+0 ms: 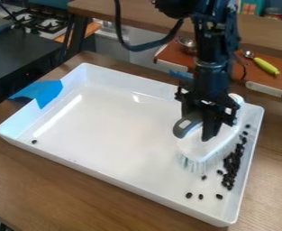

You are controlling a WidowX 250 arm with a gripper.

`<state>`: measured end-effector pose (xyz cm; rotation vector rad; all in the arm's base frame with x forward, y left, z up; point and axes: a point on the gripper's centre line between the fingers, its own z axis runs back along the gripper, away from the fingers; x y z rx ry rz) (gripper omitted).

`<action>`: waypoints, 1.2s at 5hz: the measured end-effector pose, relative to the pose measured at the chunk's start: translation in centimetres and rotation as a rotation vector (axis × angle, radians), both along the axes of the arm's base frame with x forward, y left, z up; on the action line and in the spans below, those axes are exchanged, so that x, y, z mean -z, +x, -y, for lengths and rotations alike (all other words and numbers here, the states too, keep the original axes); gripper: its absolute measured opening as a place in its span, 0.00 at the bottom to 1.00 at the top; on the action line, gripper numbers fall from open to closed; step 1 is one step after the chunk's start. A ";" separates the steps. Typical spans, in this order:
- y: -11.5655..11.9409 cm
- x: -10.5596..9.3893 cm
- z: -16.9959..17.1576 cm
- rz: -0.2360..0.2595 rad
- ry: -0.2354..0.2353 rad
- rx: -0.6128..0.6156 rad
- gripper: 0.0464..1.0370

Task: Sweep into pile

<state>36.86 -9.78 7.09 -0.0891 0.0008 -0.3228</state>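
the black gripper [210, 130] hangs over the right part of the white tray [125, 184], its jaws clenched on the grey handle [184, 127] of a white brush [198, 146]. one jaw stands plainly in front, against the handle; how the other one sits is hard to tell. they are parted only by what they grip. the brush lies at a slant inside the tray, bristles [197, 165] down toward the tray floor, just beside the beans.

most of the dark beans [231, 166] form a long, narrow heap by the tray's right wall, thickest at its middle and thinning to single beans toward the far end. a few lie loose nearer the front wall — three in a rough row — and a couple sit between those and the bristles. one more stray bean [34, 141] lies well apart, in the left corner. blue tape [45, 92] hangs over the left wall, and the tray rests on a wooden desk [65, 191].
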 end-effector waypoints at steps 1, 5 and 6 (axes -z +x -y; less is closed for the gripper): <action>0.1 -2.3 -2.7 0.057 -0.001 -0.086 0.45; -3.8 -2.8 -17.1 0.197 0.241 -0.158 0.45; -4.5 -2.7 -20.6 0.210 0.254 -0.165 0.45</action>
